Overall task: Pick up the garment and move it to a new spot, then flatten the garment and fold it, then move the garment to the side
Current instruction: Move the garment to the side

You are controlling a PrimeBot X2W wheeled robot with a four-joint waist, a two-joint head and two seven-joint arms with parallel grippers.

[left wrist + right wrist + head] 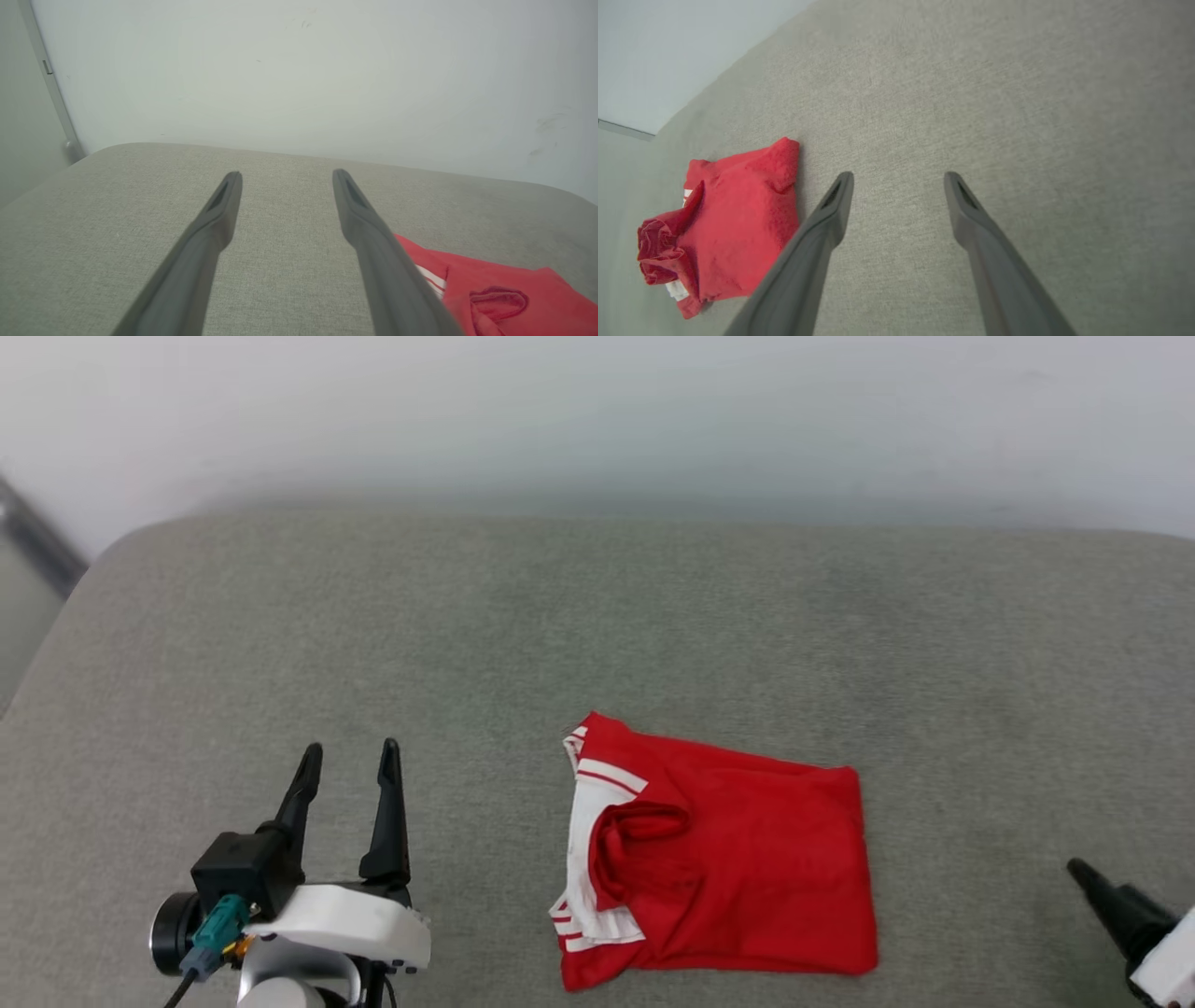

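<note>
The garment (719,859) lies folded in a rough rectangle on the grey padded surface (597,616) (white striped trim shows along its left edge). The left gripper (351,747) is off to its left and the right gripper (899,175) off to its right, each with its 2 fingers spread and empty.

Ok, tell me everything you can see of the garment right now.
The garment is a red shirt of soft cloth, folded into a rough, slightly skewed rectangle. A strip of white sleeve fabric with red stripes shows along its left edge in the head view, beside a bunched red fold. No lettering is visible. It lies flat on the grey fabric surface, near the robot; nothing else touches it.
</note>
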